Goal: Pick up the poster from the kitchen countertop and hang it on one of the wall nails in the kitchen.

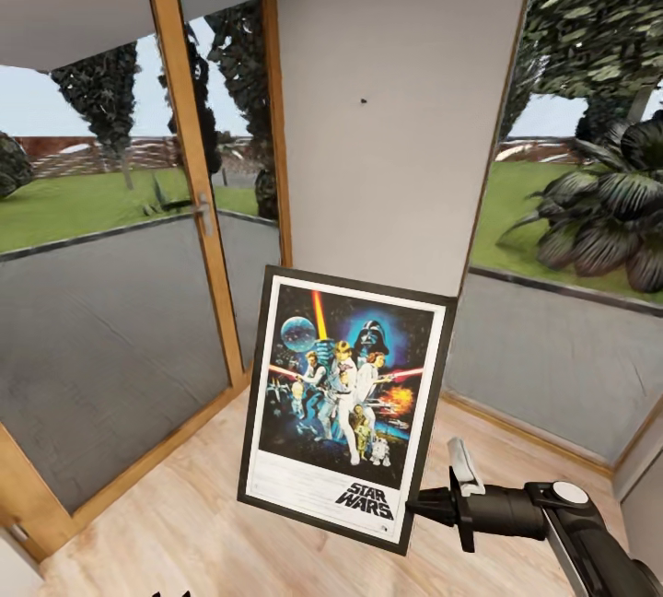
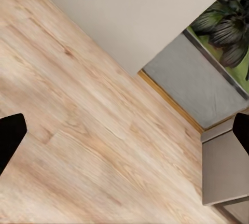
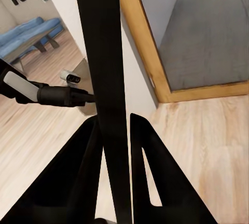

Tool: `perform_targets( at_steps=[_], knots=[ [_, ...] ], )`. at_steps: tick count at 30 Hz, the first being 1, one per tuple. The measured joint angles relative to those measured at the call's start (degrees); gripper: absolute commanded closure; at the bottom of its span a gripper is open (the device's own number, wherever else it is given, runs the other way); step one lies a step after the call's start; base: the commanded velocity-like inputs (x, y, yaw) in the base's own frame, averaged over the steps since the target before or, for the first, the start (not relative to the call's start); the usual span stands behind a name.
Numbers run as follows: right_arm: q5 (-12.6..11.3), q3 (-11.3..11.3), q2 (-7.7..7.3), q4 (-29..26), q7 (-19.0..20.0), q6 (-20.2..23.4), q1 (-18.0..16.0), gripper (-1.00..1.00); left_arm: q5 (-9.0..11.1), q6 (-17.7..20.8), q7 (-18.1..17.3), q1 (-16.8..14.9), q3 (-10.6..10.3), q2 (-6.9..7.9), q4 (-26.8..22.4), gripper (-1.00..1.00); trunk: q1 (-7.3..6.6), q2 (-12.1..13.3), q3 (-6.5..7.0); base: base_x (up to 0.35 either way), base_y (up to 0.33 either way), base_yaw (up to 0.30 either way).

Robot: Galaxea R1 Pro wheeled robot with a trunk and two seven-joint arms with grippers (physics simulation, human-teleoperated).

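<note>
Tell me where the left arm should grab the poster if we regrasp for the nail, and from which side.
Probably the frame's free left edge, coming from the robot's left. The poster is upright, slightly tilted, and the right gripper already pinches its lower right edge with its jaws, seen in the right wrist view. The thin flat frame suits an edge pinch. The nail sits above on the wall.

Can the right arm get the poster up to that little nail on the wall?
Probably yes. The right gripper holds the poster by its lower right edge, facing the wall. The nail sits well above the poster, with bare wall between, so the arm must lift a lot.
</note>
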Motion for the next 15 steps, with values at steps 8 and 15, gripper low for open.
perform_targets(
  at_steps=[8,15],
  knots=[
    [-0.1,0.0,0.0,0.0,0.0,0.0,0.0,1.0,0.0,0.0,0.0,0.0,0.0,0.0,0.0,-1.0,0.0,0.0,0.0,0.237,0.298,0.0],
    [-0.1,-0.1,0.0,0.0,0.0,0.0,0.0,1.0,0.0,0.0,0.0,0.0,0.0,0.0,0.0,-1.0,0.0,0.0,0.0,0.235,0.299,0.0]
  ],
)
